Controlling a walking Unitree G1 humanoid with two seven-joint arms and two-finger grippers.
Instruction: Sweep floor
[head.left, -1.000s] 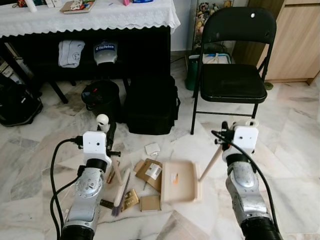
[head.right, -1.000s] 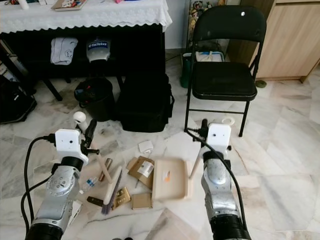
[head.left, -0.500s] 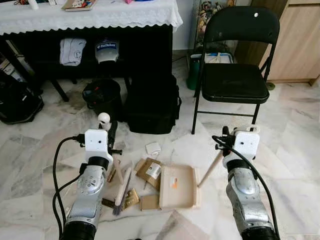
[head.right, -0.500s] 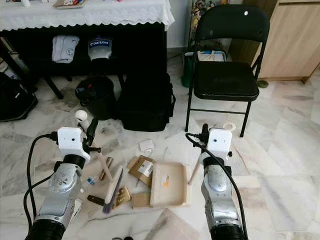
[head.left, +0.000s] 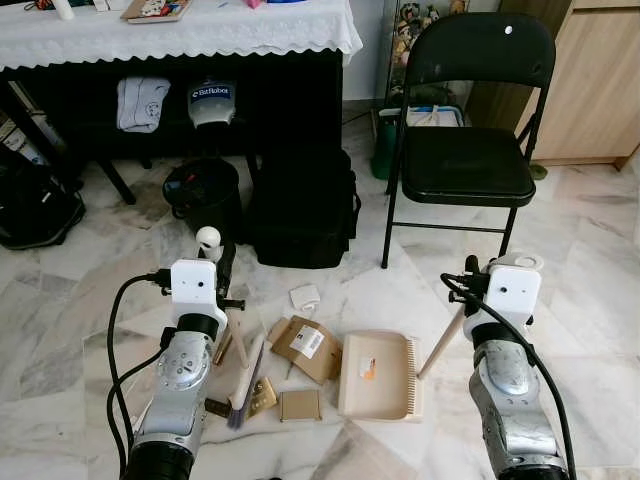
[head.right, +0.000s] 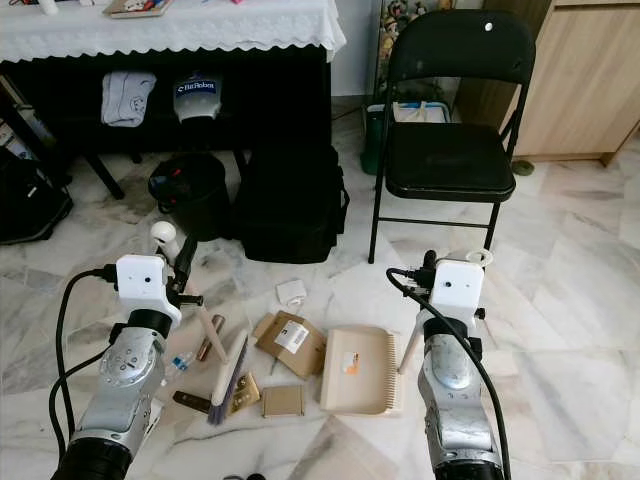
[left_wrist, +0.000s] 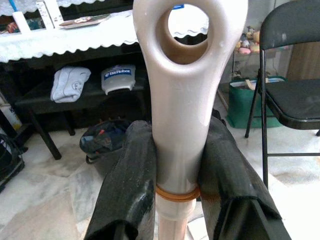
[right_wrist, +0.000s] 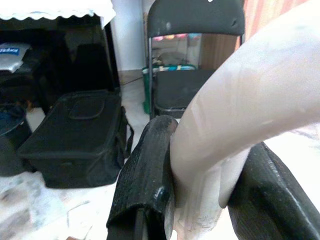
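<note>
Two grippers stayed clamped, the left gripper (left_wrist: 175, 190) on the brush handle (left_wrist: 182, 100), the right gripper (right_wrist: 200, 200) dragging the dustpan (head.left: 378, 377) rightward off the cardboard scraps (head.left: 305, 345), leaving them unswept.

We see bare marble floor (head.left: 580, 260) lying open to our right and ahead between the beige plastic dustpan (head.left: 381, 376) and the black folding chair (head.left: 470, 130). Straight ahead, a black soft case (head.left: 303, 208) and a black round bin (head.left: 204, 197) block the way. Flattened brown cardboard scraps (head.left: 305, 346) crowd the floor left of the dustpan.
</note>
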